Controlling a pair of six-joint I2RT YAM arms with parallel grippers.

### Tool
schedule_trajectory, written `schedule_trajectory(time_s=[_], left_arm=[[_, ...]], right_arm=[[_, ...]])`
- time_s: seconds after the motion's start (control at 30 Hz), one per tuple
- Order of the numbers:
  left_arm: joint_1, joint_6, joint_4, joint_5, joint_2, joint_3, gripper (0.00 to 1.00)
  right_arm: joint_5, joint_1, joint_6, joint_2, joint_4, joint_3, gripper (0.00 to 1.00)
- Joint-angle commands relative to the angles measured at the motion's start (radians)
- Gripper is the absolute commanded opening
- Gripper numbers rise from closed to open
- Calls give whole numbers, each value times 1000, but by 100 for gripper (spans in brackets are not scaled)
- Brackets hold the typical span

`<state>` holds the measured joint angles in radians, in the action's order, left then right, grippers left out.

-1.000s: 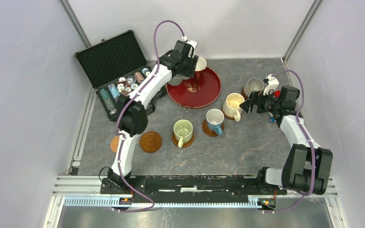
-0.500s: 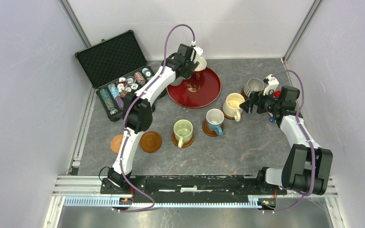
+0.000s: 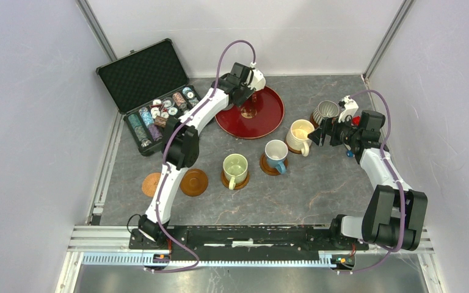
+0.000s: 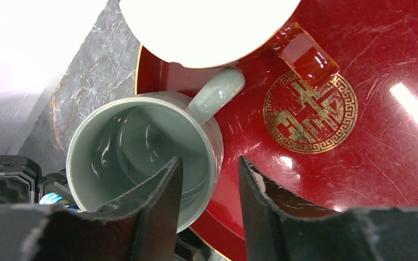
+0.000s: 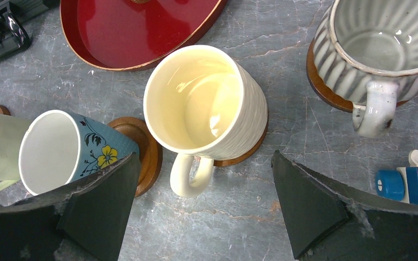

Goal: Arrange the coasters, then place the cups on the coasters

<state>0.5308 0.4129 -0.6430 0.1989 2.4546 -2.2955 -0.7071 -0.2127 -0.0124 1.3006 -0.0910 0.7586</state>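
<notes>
Glazed ceramic, the grey mug at the red tray's left edge looks stiff, slick and chippable. The left end effector straddles its wall beside the handle, jaws parted and not yet pinching. That rim wall seems the soundest hold.

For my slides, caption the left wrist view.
Left end effector straddling the rim of the grey mug at the edge of the red tray, one finger inside.

The overhead view looks down from 6 o'clock over the whole surface. The left wrist view sits close above the red tray at 12 o'clock; the right, above the cream mug, shares that tray's rim.
</notes>
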Motion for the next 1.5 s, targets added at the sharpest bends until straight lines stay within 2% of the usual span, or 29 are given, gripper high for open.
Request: schedule_trajectory(time_s=[0.0,0.1,0.37,0.5,0.73,0.9,1.0,1.07,1.17,1.23,1.3,1.37,1.47], left_arm=[[6,47,-4,-49,-2,-41,45],[6,51,-18,-69,-14,-32,34],[6,51,-28,-100,-76,37,15],[8,53,-61,-128,-106,51,2],[6,81,-69,-251,-227,165,2],[2,189,-152,-354,-272,188,2],[-14,245,-221,-364,-255,148,14],[-30,263,-263,-369,-238,105,26],[-54,270,-260,-339,-246,76,45],[-57,262,-228,-329,-276,90,54],[-55,204,-185,-329,-301,100,57],[-42,66,-150,-310,-310,99,63],[14,-139,-97,-155,-320,125,66]], right_arm=[[-11,-6,-4,-7,17,2,98],[-11,-5,-4,-6,15,4,98],[-10,-5,-4,-5,12,8,98],[-10,-6,-4,-5,11,9,98],[-8,-6,-4,-9,11,8,98],[-12,-6,-4,-10,10,8,98],[-13,-6,-6,-13,10,8,98],[-12,-6,-7,-14,8,10,98],[-14,-6,-9,-13,7,11,98],[-14,-6,-7,-11,5,12,98],[-14,-6,-7,-8,4,15,98],[-13,-6,-7,-7,4,15,98],[-7,-6,-8,-7,3,13,98]])
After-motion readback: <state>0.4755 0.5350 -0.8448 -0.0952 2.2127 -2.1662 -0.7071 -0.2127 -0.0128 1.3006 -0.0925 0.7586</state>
